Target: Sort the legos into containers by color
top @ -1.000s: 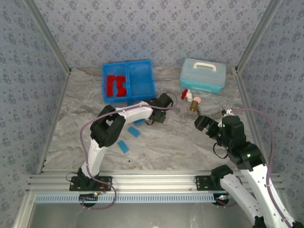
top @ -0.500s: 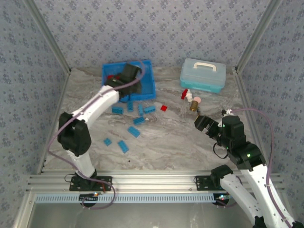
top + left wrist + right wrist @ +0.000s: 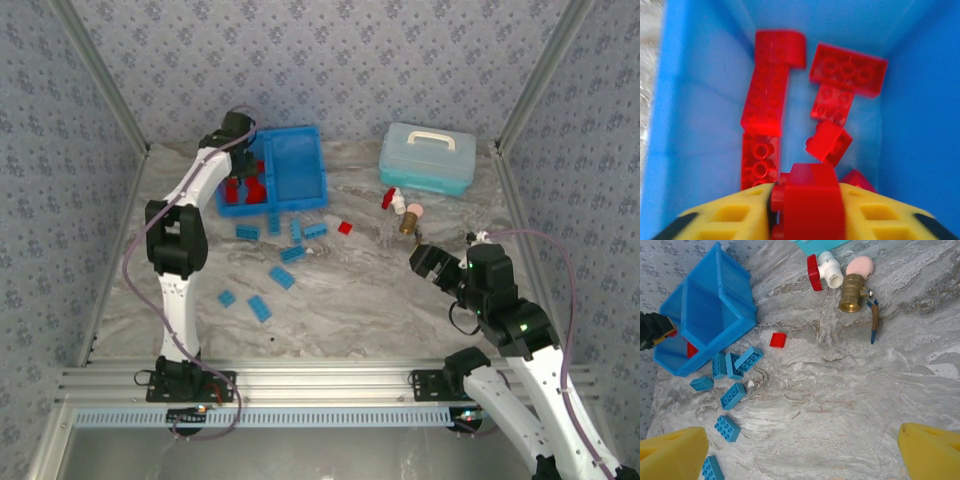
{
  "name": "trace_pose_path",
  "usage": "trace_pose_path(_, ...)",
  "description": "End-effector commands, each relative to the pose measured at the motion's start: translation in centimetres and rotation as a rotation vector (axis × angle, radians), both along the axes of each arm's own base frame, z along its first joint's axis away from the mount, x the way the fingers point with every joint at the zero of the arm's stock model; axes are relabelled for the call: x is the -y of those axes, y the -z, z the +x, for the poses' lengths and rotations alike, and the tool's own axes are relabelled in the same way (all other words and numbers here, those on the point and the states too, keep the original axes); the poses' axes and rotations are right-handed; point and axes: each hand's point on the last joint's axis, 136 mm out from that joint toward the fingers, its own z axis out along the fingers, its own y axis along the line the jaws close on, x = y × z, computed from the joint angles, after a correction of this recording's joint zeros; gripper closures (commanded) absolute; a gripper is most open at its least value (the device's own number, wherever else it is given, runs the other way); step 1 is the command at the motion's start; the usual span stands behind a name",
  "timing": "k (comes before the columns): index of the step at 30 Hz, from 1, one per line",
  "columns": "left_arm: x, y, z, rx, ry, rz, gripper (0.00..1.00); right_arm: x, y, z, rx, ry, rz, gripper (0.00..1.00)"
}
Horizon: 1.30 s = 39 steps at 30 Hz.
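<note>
The bright blue tray (image 3: pixel 298 165) stands at the back left of the table. My left gripper (image 3: pixel 240 135) hangs over its left compartment, opening around a red brick (image 3: pixel 809 197) between the yellow fingers (image 3: pixel 730 215). Below it several red bricks (image 3: pixel 771 95) lie on the compartment floor (image 3: pixel 705 115). Several light blue bricks (image 3: pixel 292 254) are scattered on the table in front of the tray, and one small red brick (image 3: pixel 345 228) lies to their right, the same red brick (image 3: pixel 777 340) showing in the right wrist view. My right gripper (image 3: pixel 432 262) hovers open over bare table (image 3: pixel 802 450).
A pale blue lidded box (image 3: pixel 427 158) with a white handle sits at the back right. In front of it lie a red-and-white valve (image 3: pixel 818 270) and a brass fitting (image 3: pixel 852 287). Patterned walls enclose the table on three sides.
My left arm has swung from the middle of the table to over the tray's left compartment, uncovering the loose bricks. The right arm has not moved.
</note>
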Motion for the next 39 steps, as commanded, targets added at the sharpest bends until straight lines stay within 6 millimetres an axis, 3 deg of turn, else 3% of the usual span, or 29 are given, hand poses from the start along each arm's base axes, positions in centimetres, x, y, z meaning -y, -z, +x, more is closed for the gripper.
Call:
trace_pose_path(1, 0.5, -3.0, -0.8, 0.030, -0.002, -0.053, 0.53, 0.6, -1.0, -0.3, 0.020, 0.025, -0.001, 0.00)
trace_pose_path(4, 0.6, -6.0, -1.5, 0.087, -0.003, -0.084, 0.51, 0.6, -1.1, -0.2, 0.027, 0.025, 0.004, 0.00)
trace_pose_path(9, 2.1, -13.6, -4.3, 0.220, 0.044, -0.180, 0.48, 0.4, -0.8, 0.1, 0.028, 0.024, 0.009, 0.00)
trace_pose_path(12, 5.9, -16.0, -7.5, 0.268, 0.150, -0.237, 0.47, 0.2, -0.4, 0.4, 0.026, 0.025, 0.016, 0.00)
trace_pose_path(14, 9.8, -16.5, -9.8, 0.274, 0.255, -0.244, 0.46, 0.0, 0.0, 0.7, 0.023, 0.025, 0.024, 0.00)
trace_pose_path(17, 15.6, -14.7, -12.7, 0.247, 0.394, -0.232, 0.46, -0.3, 0.5, 1.0, 0.009, 0.014, 0.027, 0.00)
trace_pose_path(19, 19.1, -12.5, -14.2, 0.212, 0.462, -0.210, 0.46, -1.0, 0.5, 1.1, 0.007, -0.026, 0.027, 0.00)
trace_pose_path(24, 25.5, -5.7, -15.4, 0.098, 0.567, -0.152, 0.46, -5.3, -0.4, 1.6, 0.088, -0.304, 0.043, 0.00)
trace_pose_path(28, 27.8, -1.0, -14.6, 0.025, 0.587, -0.141, 0.43, -6.8, -0.7, 1.4, 0.121, -0.394, 0.067, 0.00)
trace_pose_path(33, 29.4, 3.4, -13.3, -0.030, 0.630, -0.101, 0.39, -5.9, 0.0, 1.0, 0.089, -0.374, 0.012, 0.00)
trace_pose_path(39, 31.0, 5.7, -12.2, -0.065, 0.672, -0.092, 0.34, -5.4, 0.7, 0.5, 0.062, -0.374, -0.017, 0.00)
